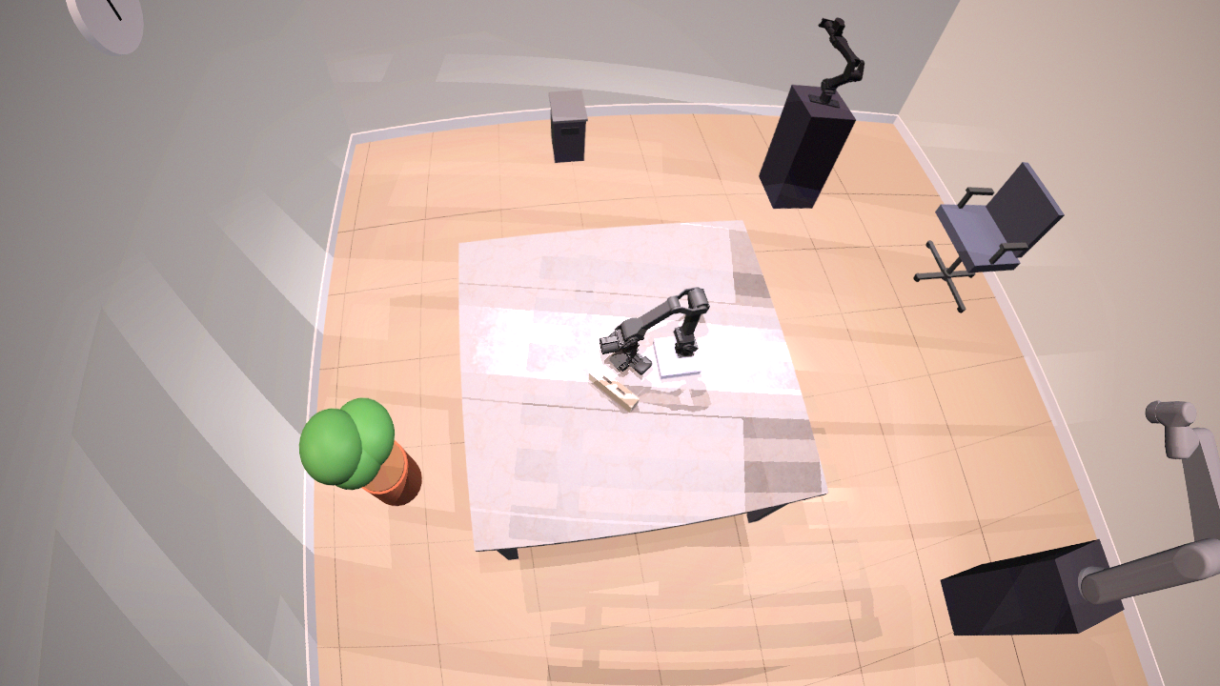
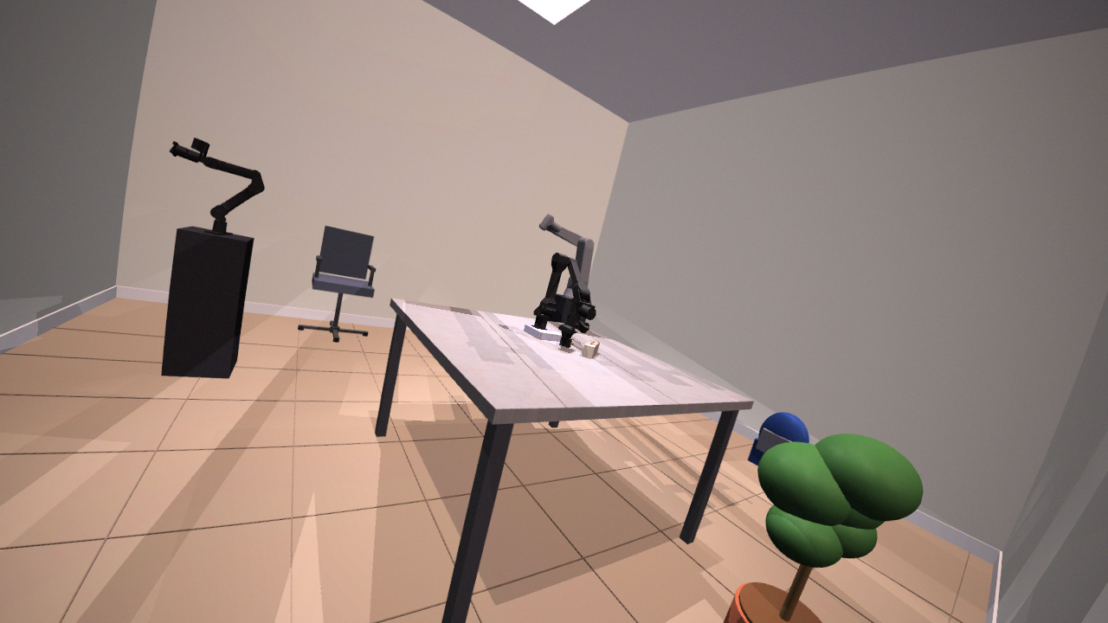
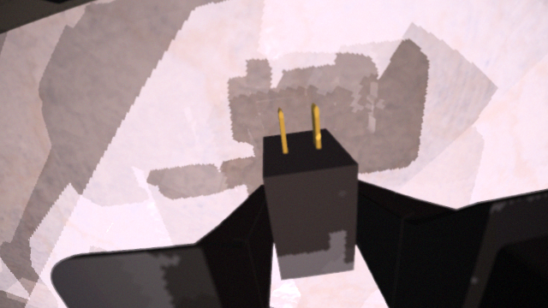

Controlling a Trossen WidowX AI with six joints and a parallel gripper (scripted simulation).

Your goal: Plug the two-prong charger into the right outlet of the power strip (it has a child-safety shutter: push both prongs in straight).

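The claw [image 3: 310,222] is pinching the charger [image 3: 310,205] by its dark body, both prongs [image 3: 316,126] pointing away toward the tabletop [image 3: 128,128]. In the top view, the claw sits just beside the strip [image 1: 614,391], which lies flat on the tabletop near the arm's base plate [image 1: 669,368].

- The charger [image 3: 309,201] sits clamped in the gripper [image 3: 312,239], prongs [image 3: 316,126] pointing at bare table [image 3: 128,141]; nothing solid lies right ahead of them in the wrist view, only shadow.
- A dark edge cuts the upper left corner of the wrist view; what it is cannot be told.
- From the top, the strip [image 1: 614,391] lies just below-left of the gripper [image 1: 629,363], apart from it.
- The arm's base plate [image 1: 687,370] stands just right of the gripper, blocking that side.
- The table [image 1: 545,477] left of and below the strip carries no objects.
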